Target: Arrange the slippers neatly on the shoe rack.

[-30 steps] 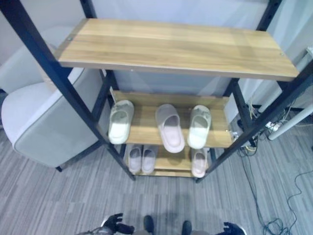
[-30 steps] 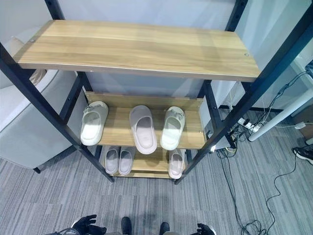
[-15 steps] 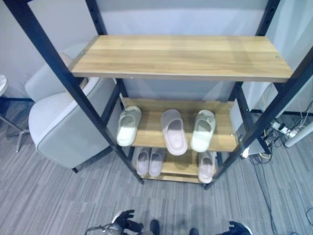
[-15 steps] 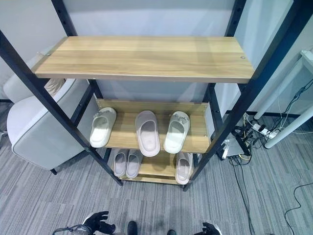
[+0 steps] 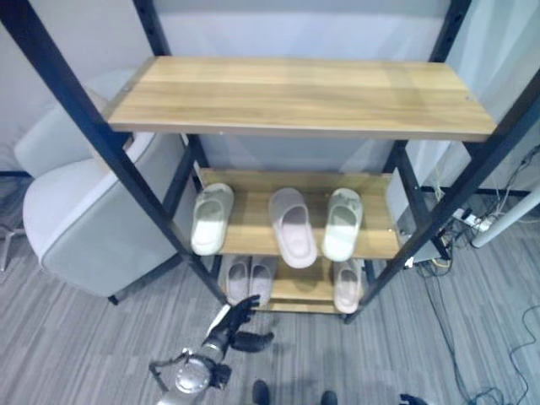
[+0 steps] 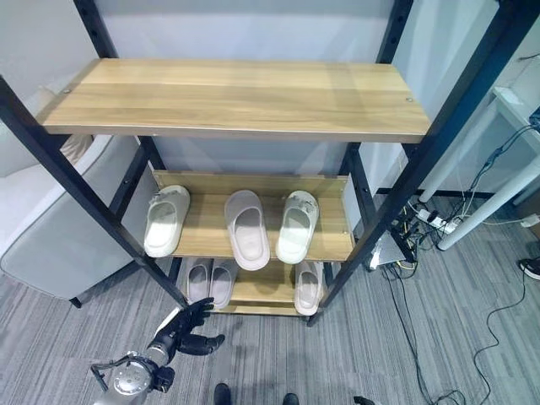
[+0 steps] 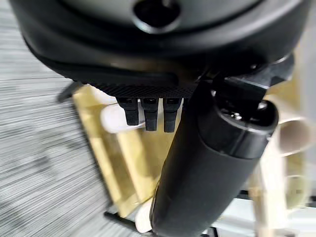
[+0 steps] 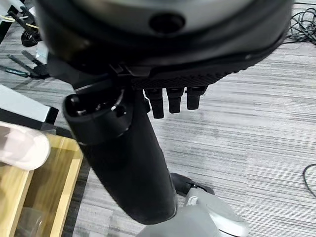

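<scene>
A tall shoe rack (image 5: 304,94) with wooden shelves stands beside a grey armchair (image 5: 84,211). Its middle shelf (image 5: 253,228) carries three slippers (image 5: 291,224) side by side, toes inward; three more slippers (image 5: 249,277) sit on the bottom shelf (image 5: 295,291). The left hand (image 5: 232,325) hovers just before the bottom shelf, fingers straight and spread, empty. The right hand (image 8: 173,94) hangs above the floor with fingers straight.

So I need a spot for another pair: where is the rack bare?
The top shelf is bare throughout. The middle shelf is crowded with three slippers. The bottom shelf has a gap between the pink pair and the single slipper.
</scene>
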Available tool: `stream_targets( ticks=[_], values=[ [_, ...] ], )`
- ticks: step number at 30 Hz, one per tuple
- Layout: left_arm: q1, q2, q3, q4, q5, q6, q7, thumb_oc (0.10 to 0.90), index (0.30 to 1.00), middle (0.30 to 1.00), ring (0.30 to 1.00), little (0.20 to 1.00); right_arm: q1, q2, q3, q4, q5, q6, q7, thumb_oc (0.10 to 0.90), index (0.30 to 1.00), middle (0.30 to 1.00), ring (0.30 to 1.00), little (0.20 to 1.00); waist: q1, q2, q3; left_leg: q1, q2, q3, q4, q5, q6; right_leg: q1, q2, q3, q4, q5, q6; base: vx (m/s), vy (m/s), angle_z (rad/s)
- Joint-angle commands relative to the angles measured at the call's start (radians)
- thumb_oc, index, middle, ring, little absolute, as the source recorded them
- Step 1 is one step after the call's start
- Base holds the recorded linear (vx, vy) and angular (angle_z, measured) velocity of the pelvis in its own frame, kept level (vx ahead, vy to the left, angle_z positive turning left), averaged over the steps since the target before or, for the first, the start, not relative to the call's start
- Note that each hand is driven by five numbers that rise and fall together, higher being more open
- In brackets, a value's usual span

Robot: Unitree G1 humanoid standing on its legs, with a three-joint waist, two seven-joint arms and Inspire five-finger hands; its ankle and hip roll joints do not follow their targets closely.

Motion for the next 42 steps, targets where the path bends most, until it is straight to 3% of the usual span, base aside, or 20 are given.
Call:
stream_targets(
  ticks=[1, 8, 19, 30, 42],
  values=[
    [-0.010, 0.016, 0.033, -0.134, -0.055, -0.072, -0.035, 0.800, 0.900, 0.900, 0.900, 0.900, -0.029, -0.056, -0.001, 0.000, -0.033, -0.008, -0.017, 0.800, 0.900, 0.900, 0.900, 0.900, 0.013, 0.003, -0.023, 0.012, -0.006, -0.057, 0.008, -0.066, -0.046, -0.027, -0.024, 0.011, 0.024, -0.021, 0.088, 0.02, -0.017, -0.03],
    [0.014, 0.022, 0.072, -0.278, -0.088, -0.084, -0.021, 0.800, 0.900, 0.900, 0.900, 0.900, -0.024, -0.049, -0.003, -0.011, -0.044, -0.006, -0.030, 0.800, 0.900, 0.900, 0.900, 0.900, 0.012, 0.022, -0.031, 0.029, -0.007, -0.060, -0.005, -0.065, -0.051, -0.007, -0.027, 0.004, 0.010, -0.025, 0.090, 0.01, -0.005, 0.03],
    [-0.117, -0.034, 0.087, -0.346, -0.013, -0.115, 0.138, 0.800, 0.900, 0.900, 0.900, 0.900, 0.000, -0.017, 0.013, -0.010, -0.030, -0.012, -0.067, 0.800, 0.900, 0.900, 0.900, 0.900, -0.009, 0.027, -0.031, 0.021, -0.003, -0.051, -0.007, -0.069, -0.055, -0.019, -0.028, -0.003, 0.006, -0.026, 0.096, 0.00, -0.001, 0.01],
    [-0.350, -0.053, 0.066, -0.217, 0.149, -0.104, 0.356, 0.800, 0.900, 0.900, 0.900, 0.900, 0.032, -0.016, 0.017, -0.007, -0.016, -0.027, -0.102, 0.800, 0.900, 0.900, 0.900, 0.900, -0.062, 0.029, -0.038, 0.016, 0.006, -0.018, -0.007, -0.079, -0.060, -0.043, -0.025, 0.028, 0.006, -0.022, 0.106, 0.02, -0.005, -0.08],
    [-0.603, -0.049, 0.045, 0.016, 0.123, -0.080, 0.468, 0.800, 0.900, 0.900, 0.900, 0.900, 0.025, -0.040, 0.037, -0.037, -0.012, -0.035, -0.109, 0.800, 0.900, 0.900, 0.900, 0.900, -0.123, 0.041, -0.031, -0.062, 0.010, 0.014, -0.007, -0.065, -0.060, -0.147, -0.018, 0.067, 0.006, 0.004, 0.110, -0.03, 0.003, -0.14]
  ],
)
